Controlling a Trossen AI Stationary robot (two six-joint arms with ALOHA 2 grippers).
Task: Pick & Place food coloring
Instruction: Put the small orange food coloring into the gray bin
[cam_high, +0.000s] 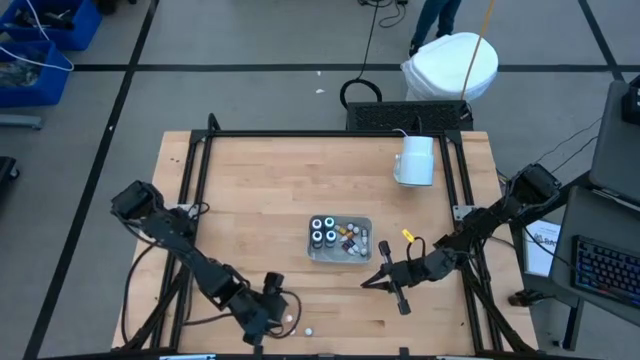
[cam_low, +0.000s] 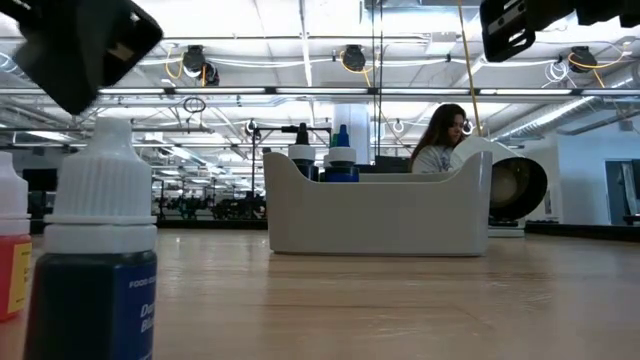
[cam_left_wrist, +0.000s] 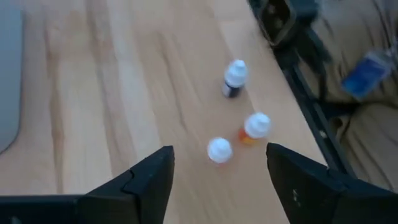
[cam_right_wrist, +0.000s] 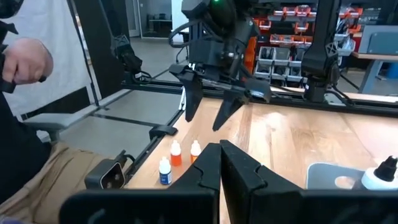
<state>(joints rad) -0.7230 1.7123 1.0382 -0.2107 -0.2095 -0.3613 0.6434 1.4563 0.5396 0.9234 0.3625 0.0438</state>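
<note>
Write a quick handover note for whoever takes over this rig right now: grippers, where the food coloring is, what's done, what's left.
Left gripper: open, hovering over three upright dropper bottles by the table's near edge; holds nothing.
Right gripper: shut, empty, waiting just right of the tray.
Tray: holds four dark pots and several small bottles.
One yellow tag hangs on the right arm's cable right of the tray.
White mug stands at the far side, not involved.
Done, as it looks: some of the set stands in the tray.
Left: the three near-edge bottles, if the tray is the goal.

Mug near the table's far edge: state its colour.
The mug is plain white, shown best in the high view.
</note>
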